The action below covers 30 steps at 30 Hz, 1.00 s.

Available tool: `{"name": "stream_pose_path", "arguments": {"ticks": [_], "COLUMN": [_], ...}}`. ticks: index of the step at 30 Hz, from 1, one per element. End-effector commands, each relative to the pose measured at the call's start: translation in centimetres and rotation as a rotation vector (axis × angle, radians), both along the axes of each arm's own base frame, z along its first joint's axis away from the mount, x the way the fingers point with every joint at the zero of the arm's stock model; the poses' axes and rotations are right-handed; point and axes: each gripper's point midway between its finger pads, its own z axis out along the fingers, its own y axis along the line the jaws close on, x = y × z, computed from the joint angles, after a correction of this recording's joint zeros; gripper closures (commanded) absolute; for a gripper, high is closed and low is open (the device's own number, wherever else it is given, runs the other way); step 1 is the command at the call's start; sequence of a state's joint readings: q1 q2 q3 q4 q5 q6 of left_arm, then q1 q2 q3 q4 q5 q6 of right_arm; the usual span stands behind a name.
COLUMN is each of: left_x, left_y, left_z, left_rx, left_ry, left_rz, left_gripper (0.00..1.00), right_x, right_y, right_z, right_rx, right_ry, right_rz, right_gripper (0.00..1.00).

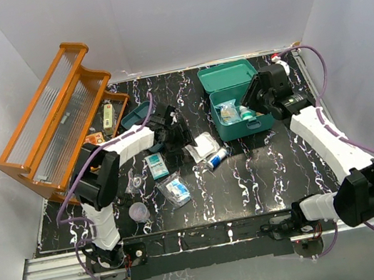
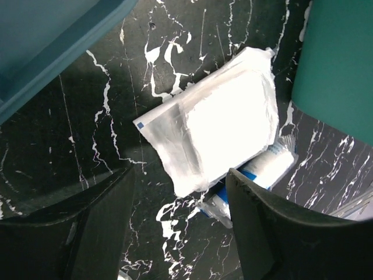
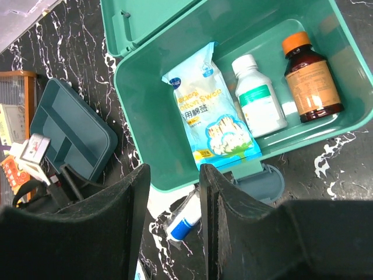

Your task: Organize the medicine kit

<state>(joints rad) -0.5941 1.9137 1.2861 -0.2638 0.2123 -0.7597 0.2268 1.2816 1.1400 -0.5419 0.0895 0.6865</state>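
Now: desk (image 1: 265,170) black marble-look, white veins, glossy. Orange wooden rack (image 1: 54,127), clear ribbed panels, tilted at far-left edge. Medicine kit (image 1: 233,132) teal plastic, rounded corners, lid up, right of centre; holds glossy swab packet (image 3: 213,116), white bottle (image 3: 259,96), amber bottle (image 3: 312,81) side by side. Insert tray (image 3: 73,131) flat on desk, left of kit. Right tool (image 3: 175,227) over kit's front rim, fingers slightly apart, empty. Left tool (image 2: 180,227) wide apart over crinkled clear gauze packet (image 2: 215,134); strip of open desk between packet and tray.
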Motion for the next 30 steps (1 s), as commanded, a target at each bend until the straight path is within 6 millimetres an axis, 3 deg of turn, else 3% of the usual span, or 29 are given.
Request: {"name": "stream_pose_path", "arguments": {"ticks": [1,6,11,17,21,27,30], "left_x": [0.2,0.4,0.6,0.8,1.3,2.2,2.5], "left_y": [-1.1,-2.1,-1.5,-0.2,0.0,0.3,-0.4], "left_z": [0.7,-0.4,-1.9,-3.0,-2.7,-1.3,0.4], "left_rx": [0.005,-0.014,0.052,0.146,0.169,0.181,0.136], "left_ry": [0.027,0.068,0.108,0.108,0.069,-0.008,-0.053], "left_rz": [0.061,0.089,0.134,0.146,0.116,0.078,0.036], "left_gripper": [0.39,0.43,0.53,0.77,0.99,1.0,1.0], "right_x": [-0.2,0.1,0.4,0.6,0.7,0.8,0.7], "right_y": [-0.7,-0.5,-0.5,-0.5,-0.3,1.7,2.7], "right_z": [2.2,2.3,2.4,2.9,3.1,3.5,3.8], "right_rx": [-0.002,-0.008,-0.017,-0.028,-0.023,0.011,0.036], "right_ry": [-0.074,-0.072,-0.075,-0.089,-0.095,-0.126,-0.136], "right_rz": [-0.027,-0.012,-0.004,0.001,0.016,0.133,0.194], "right_gripper": [0.63,0.63,0.64,0.64,0.64,0.63,0.62]}}
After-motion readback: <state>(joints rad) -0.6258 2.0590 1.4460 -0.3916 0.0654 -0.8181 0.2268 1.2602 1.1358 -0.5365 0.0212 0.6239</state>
